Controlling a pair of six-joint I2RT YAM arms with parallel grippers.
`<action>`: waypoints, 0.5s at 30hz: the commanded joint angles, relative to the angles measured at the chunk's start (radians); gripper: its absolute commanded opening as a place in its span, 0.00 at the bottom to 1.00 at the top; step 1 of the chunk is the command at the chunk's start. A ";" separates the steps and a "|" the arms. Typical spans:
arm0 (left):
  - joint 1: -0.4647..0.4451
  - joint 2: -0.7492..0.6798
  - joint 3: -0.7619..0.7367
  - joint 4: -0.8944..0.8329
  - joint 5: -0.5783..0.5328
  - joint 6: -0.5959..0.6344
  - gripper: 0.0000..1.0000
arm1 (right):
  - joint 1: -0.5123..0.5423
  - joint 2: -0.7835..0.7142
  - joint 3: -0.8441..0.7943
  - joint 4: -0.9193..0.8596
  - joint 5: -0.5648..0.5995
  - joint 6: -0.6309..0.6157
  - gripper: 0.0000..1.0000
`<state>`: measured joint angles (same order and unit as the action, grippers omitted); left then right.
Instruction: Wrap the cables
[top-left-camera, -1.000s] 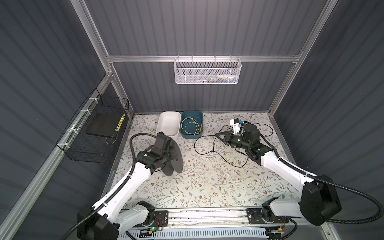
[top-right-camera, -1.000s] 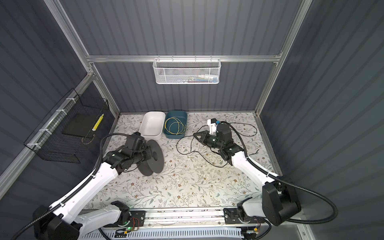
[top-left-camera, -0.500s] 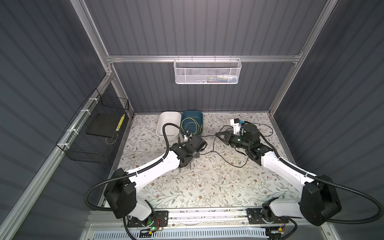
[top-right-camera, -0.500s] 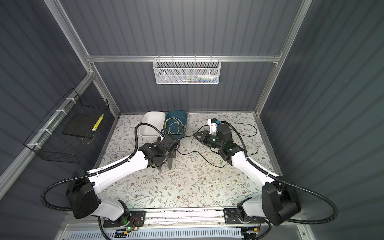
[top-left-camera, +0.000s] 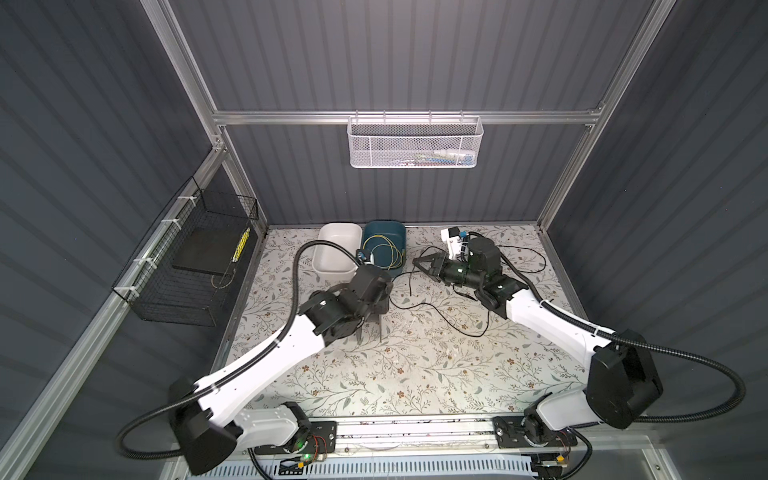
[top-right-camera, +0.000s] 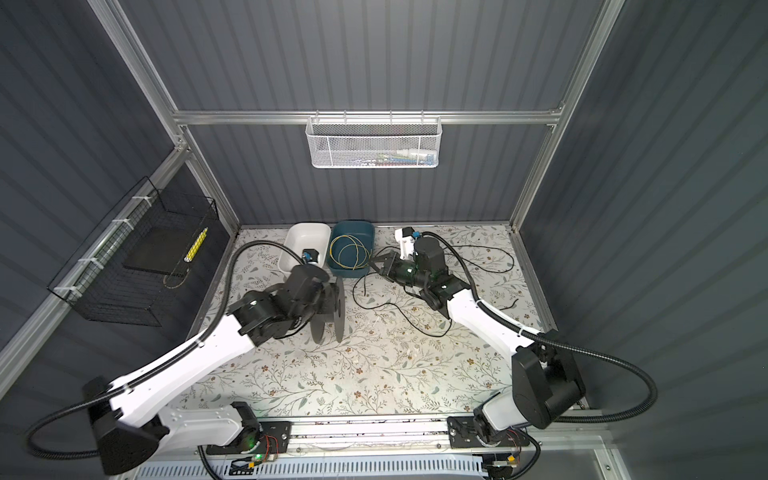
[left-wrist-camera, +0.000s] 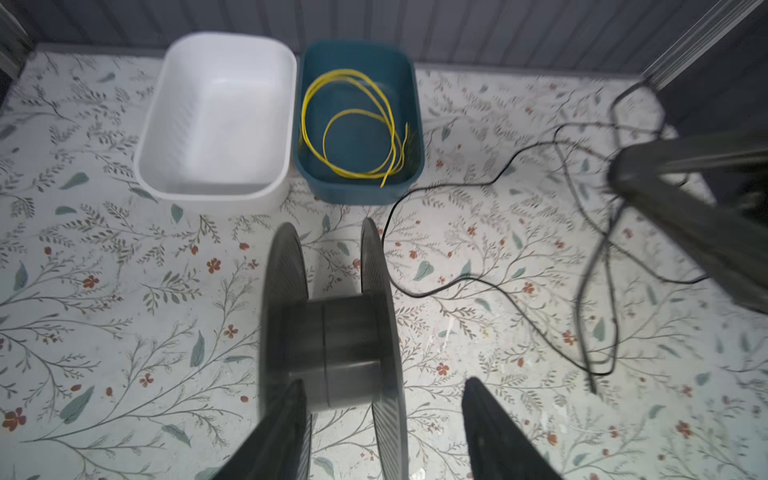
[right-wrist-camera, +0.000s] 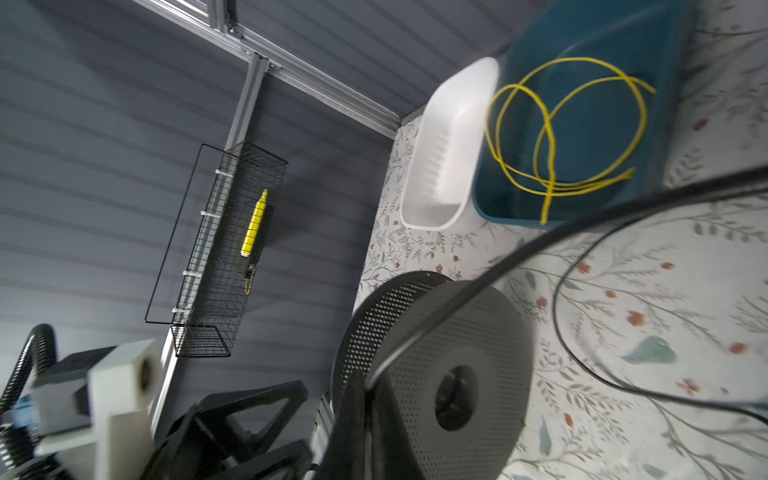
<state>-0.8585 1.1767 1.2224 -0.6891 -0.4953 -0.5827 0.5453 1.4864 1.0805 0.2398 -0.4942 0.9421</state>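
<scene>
On the flowered desk (top-left-camera: 415, 374) an upright black spool (left-wrist-camera: 340, 332) stands within the parted left tool (left-wrist-camera: 383, 382), ungripped, while the fully closed right tool (top-left-camera: 417, 261) pinches the black wire (right-wrist-camera: 536, 244).

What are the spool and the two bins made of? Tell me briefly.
Spool: likely matte black plastic; perforated flanges, seamed hub.
White bin: glossy moulded plastic by its soft sheen and rounded corners.
Teal bin: same look, probably plastic.
</scene>
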 joint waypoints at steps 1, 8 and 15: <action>0.007 -0.049 -0.011 -0.108 -0.074 -0.005 0.65 | 0.053 0.051 0.089 0.027 0.008 -0.014 0.00; 0.092 -0.136 -0.326 0.107 0.144 -0.032 0.53 | 0.128 0.158 0.183 0.044 0.028 -0.006 0.00; 0.098 -0.069 -0.320 0.149 0.136 0.080 0.30 | 0.128 0.143 0.165 0.036 0.014 -0.006 0.00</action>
<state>-0.7639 1.1004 0.8757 -0.6029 -0.3901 -0.5694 0.6727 1.6455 1.2465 0.2615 -0.4782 0.9386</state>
